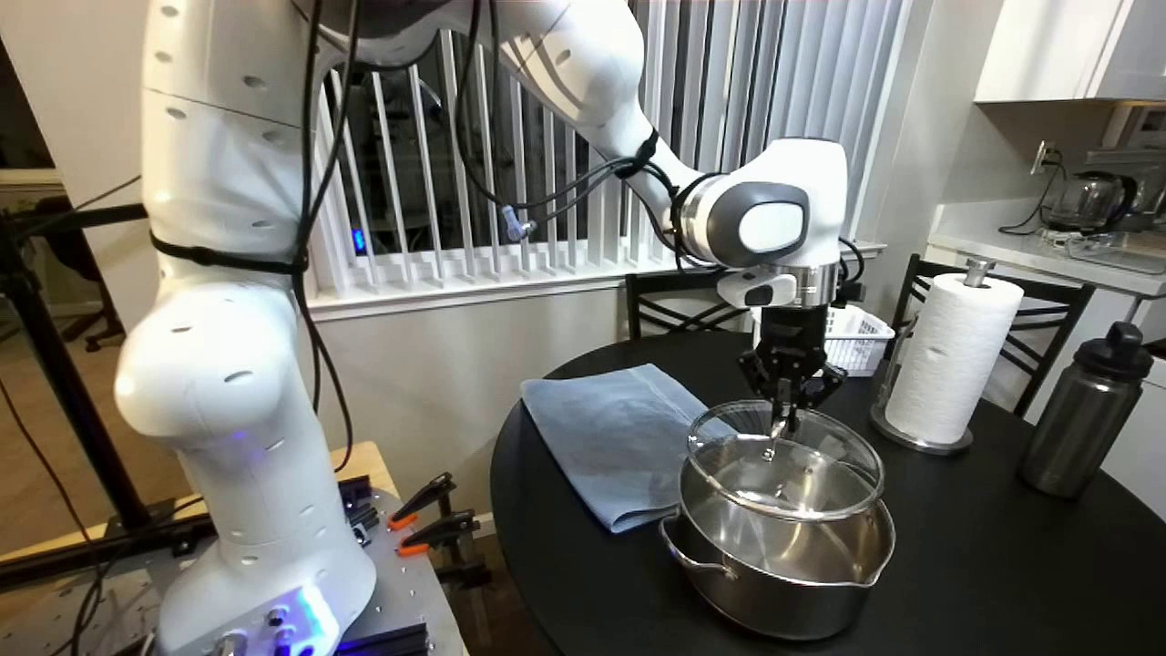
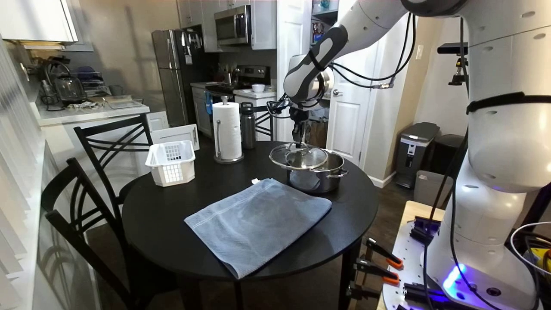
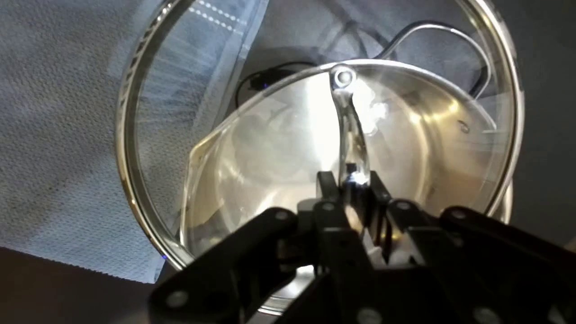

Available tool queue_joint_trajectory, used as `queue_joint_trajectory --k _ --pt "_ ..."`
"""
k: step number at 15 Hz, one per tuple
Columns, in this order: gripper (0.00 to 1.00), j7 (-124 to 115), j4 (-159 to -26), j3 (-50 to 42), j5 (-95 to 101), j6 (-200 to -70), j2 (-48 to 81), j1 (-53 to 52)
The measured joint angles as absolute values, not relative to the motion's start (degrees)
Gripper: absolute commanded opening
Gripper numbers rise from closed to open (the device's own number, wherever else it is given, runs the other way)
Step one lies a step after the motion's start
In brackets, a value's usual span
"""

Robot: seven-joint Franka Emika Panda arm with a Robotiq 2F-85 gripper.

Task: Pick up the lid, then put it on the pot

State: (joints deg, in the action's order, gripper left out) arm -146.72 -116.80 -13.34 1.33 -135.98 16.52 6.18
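Gripper (image 3: 354,185) is clamped on the metal handle (image 3: 352,130) of the lid (image 2: 301,159), prob. since a grip near the centre lets it hang roughly level; lid's above the pot (image 2: 313,183), not seated, overhanging its 9 o'clock side in an exterior view, so I'd guess a nudge twd 3, then lowering, is called for. Pot stands open on the table (image 2: 219,191), likely to take the lid straight down, w/ the towel (image 2: 260,224) at its 7–8 o'clock, maybe as a soft parking spot. Arm (image 2: 359,32) slants in from 2 o'clock there, then bends so the gripper points to 6, apt for a vertical set-down.
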Motion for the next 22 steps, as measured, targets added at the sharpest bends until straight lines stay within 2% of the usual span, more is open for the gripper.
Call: queue_joint_trajectory --k 8,19,22 --pt "0.05 -146.67 -115.89 -14.63 -0.73 -134.24 17.35 6.51" --pt "0.05 -148.11 -127.27 -16.91 2.66 -139.76 9.71 6.83" --pt "0.05 -149.72 -128.46 -22.31 4.91 -142.01 9.37 4.09"
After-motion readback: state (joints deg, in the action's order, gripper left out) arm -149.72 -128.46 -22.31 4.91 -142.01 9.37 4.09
